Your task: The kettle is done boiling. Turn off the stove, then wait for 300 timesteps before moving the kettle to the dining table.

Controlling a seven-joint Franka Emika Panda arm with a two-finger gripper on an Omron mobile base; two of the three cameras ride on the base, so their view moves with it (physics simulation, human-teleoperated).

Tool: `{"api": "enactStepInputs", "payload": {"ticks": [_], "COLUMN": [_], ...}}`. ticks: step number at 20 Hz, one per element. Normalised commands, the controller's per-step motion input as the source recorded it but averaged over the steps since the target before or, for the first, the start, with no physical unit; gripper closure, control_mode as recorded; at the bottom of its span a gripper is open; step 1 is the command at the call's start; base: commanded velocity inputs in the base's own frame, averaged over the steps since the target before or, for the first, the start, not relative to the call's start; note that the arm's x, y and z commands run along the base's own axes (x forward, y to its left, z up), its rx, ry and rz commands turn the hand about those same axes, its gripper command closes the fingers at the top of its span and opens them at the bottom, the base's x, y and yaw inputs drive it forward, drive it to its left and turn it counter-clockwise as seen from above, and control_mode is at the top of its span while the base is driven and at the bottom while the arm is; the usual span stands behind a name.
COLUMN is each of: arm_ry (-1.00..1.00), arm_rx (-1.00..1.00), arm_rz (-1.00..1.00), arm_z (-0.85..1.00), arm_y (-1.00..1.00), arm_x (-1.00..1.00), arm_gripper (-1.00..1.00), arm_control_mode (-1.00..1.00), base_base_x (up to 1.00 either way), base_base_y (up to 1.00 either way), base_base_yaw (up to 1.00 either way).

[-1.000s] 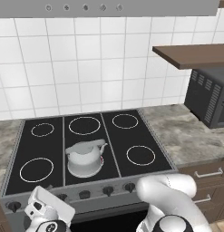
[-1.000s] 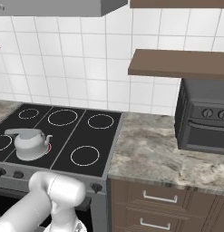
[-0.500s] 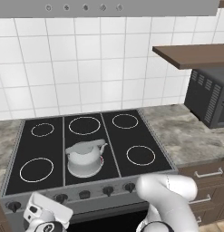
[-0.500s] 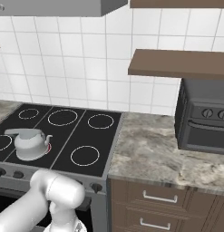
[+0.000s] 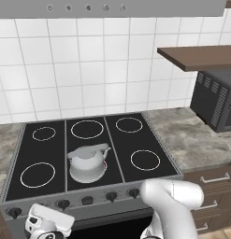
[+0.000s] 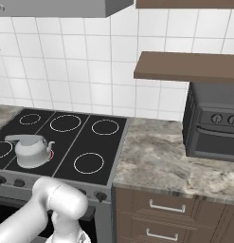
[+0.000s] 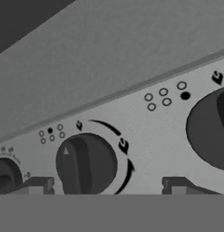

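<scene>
Since the earlier frames the hand has shifted slightly at the lower left of the left base view, below the knob row; kettle and cooktop have not moved. Hand view, left to right: one finger tip [image 7: 36,185], a black knob [image 7: 86,165] left of centre between the tips, the other finger tip [image 7: 177,185], and a larger-looking knob [image 7: 208,129] at the right edge. The gripper [image 7: 106,186] stands open, its jaws straddling the knob without visibly touching it. Left base view: the white hand [image 5: 46,224] sits low before the stove [image 5: 23,149]; the kettle [image 5: 88,162] rests on the front centre burner, a red glow at its base, so that burner appears lit. Judged step: turning off the stove, not yet done. The next move calls for closing on the knob and rotating it to off, provided this knob serves the kettle's burner, which cannot be confirmed.
</scene>
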Motion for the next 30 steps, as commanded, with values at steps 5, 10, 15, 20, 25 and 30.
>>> {"api": "enactStepInputs", "payload": {"ticks": [5, 10, 15, 20, 25, 30], "arm_ry": [0.00, 0.00, 0.00, 0.00, 0.00, 0.00], "arm_rx": [-0.02, 0.00, 0.00, 0.00, 0.00, 0.00], "arm_rz": [0.03, 0.00, -0.02, 0.00, 0.00, 0.01], "arm_z": [-0.18, -0.10, 0.00, 0.00, 0.00, 0.00], "arm_y": [0.03, -0.09, -0.28, -0.17, -0.02, -0.02], "arm_x": [0.09, -0.01, -0.20, -0.02, 0.12, 0.10], "arm_gripper": [-1.00, -1.00, -1.00, -1.00, -1.00, -1.00], "arm_control_mode": [-1.00, -1.00, -1.00, -1.00, -1.00, -1.00], "base_base_x": [0.00, 0.00, 0.00, 0.00, 0.00, 0.00], "base_base_y": [0.00, 0.00, 0.00, 0.00, 0.00, 0.00], "base_base_yaw": [0.00, 0.00, 0.00, 0.00, 0.00, 0.00]}}
